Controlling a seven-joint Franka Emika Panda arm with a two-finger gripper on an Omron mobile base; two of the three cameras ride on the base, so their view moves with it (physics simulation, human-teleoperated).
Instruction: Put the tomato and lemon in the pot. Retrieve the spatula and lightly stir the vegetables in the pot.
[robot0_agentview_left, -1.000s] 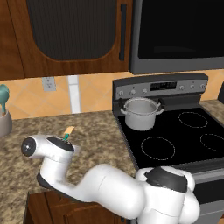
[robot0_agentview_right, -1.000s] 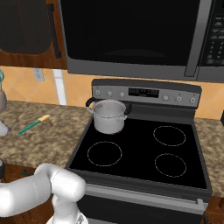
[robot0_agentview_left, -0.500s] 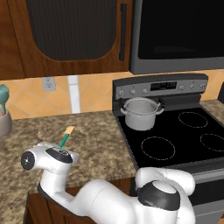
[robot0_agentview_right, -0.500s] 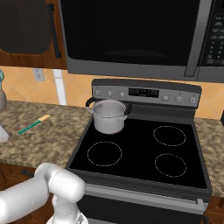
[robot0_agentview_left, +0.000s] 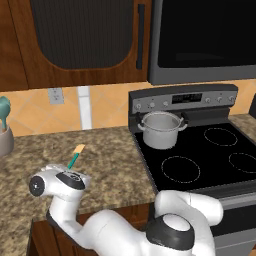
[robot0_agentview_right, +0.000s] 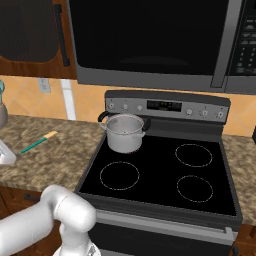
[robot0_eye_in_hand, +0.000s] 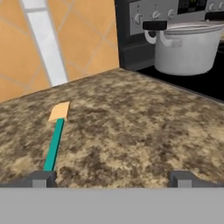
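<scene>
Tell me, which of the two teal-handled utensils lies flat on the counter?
The spatula, slim with a pale tan blade, lies flat on the counter. The thicker teal utensil stands upright in a grey holder.

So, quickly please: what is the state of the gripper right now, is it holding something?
Gripper: open and holding nothing; the spatula lies on the counter just ahead of one fingertip.

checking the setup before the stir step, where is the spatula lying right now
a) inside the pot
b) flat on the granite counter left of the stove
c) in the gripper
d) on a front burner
b, the spatula lies flat on the counter, apart from the pot on the stove's back burner.
</scene>
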